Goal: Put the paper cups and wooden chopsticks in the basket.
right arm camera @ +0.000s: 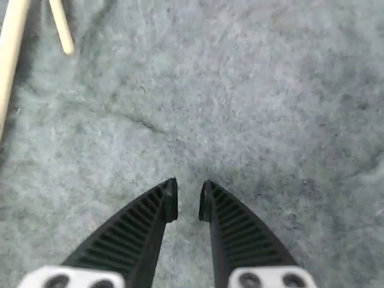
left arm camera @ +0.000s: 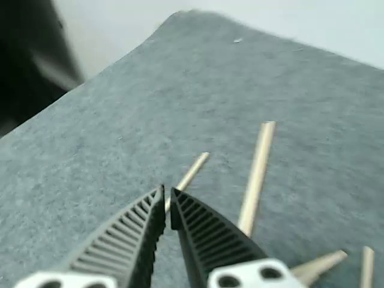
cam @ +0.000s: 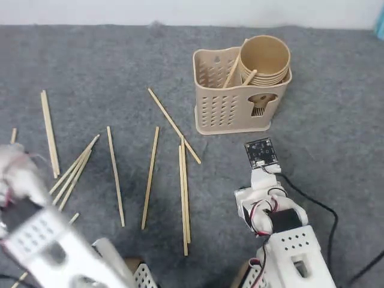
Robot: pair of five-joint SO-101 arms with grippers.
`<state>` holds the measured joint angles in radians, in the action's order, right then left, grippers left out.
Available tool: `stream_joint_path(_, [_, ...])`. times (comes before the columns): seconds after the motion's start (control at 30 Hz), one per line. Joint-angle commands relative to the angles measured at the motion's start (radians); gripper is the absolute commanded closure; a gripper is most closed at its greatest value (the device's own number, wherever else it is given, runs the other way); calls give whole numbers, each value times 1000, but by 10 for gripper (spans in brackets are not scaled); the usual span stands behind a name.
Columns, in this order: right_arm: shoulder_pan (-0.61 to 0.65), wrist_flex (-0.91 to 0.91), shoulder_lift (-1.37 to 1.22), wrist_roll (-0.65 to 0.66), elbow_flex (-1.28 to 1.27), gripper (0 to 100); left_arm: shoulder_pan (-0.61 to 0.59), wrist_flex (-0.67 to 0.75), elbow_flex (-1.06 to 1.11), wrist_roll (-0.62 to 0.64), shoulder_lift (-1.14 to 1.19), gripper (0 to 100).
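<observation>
High view has the paper cups [cam: 265, 57] stacked in the basket [cam: 231, 99]; loose chopsticks [cam: 150, 177] lie flat on the desk [cam: 336, 120] left of the basket. Light, stiff, thin, they likely want a mid-length pinch. Left claw [left arm camera: 167, 204] sits nearly closed, right claw [right arm camera: 188, 201] narrowly parted, both empty.

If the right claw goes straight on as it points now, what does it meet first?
Probably only the grey mat: the right claw points down at bare mat, chopsticks lying aside.
</observation>
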<state>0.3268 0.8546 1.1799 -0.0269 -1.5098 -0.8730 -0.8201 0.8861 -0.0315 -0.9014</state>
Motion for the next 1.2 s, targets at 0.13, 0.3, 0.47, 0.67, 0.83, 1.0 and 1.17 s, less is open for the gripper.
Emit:
stream_joint_path(0.13, [-10,-28,18,-17,-15,926,-106,-61,-661,-72,766,985])
stream_joint_path(0.3, [-10,-28,18,-17,-17,926,-101,-341,-1095,-276,1149,985])
stream_joint_path(0.47, [-10,-24,18,-17,-17,926,-87,-588,-1511,-440,1473,985])
stream_joint_path(0.67, [-8,-24,18,-17,-17,926,-32,-749,-1986,-442,1795,985])
stream_joint_path(0.83, [-8,-22,18,-17,-18,926,29,-847,-2318,-545,2027,984])
stream_joint_path(1.0, [-8,-22,18,-17,-18,926,52,-867,-2539,-551,2206,984])
stream_joint_path(1.17, [-7,-31,18,-17,-32,926,46,-861,-2555,-555,2279,936])
